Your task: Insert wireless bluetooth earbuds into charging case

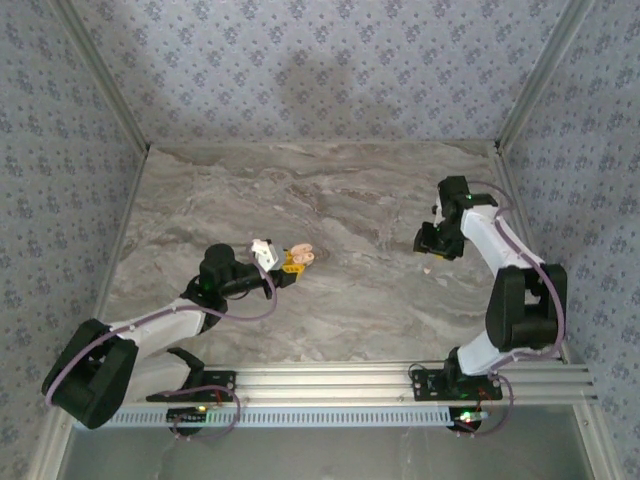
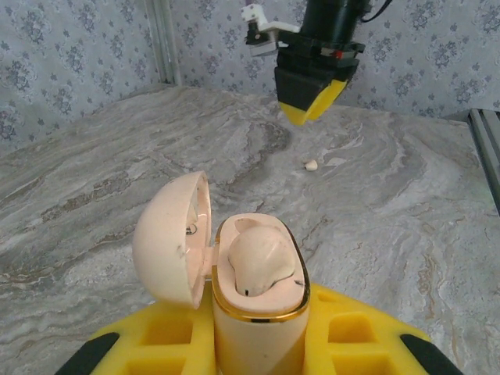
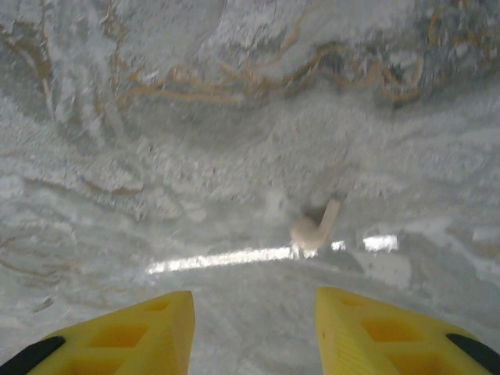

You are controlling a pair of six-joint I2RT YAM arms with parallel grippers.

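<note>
My left gripper (image 2: pixel 259 353) is shut on the charging case (image 2: pixel 251 332), a pale beige-pink case with a gold rim, held upright with its lid (image 2: pixel 168 238) swung open to the left. One beige earbud (image 2: pixel 258 258) sits in the case's well. The case (image 1: pixel 303 256) is at the table's left-middle, at the tip of the left gripper (image 1: pixel 288 264). The other earbud (image 3: pixel 312 228), small and beige with a short stem, lies loose on the marble. My right gripper (image 3: pixel 254 328) hangs open just above and short of it, nothing between its yellow fingers (image 3: pixel 137 332). The same earbud (image 2: pixel 311 165) lies below the right gripper (image 2: pixel 312 98).
Grey-veined marble tabletop (image 1: pixel 330 200) inside patterned walls with aluminium posts (image 1: pixel 530 80) at the corners. An aluminium rail (image 1: pixel 400 380) at the near edge carries both arm bases. The right gripper (image 1: pixel 432 245) and the loose earbud (image 1: pixel 427 267) are at the right-middle.
</note>
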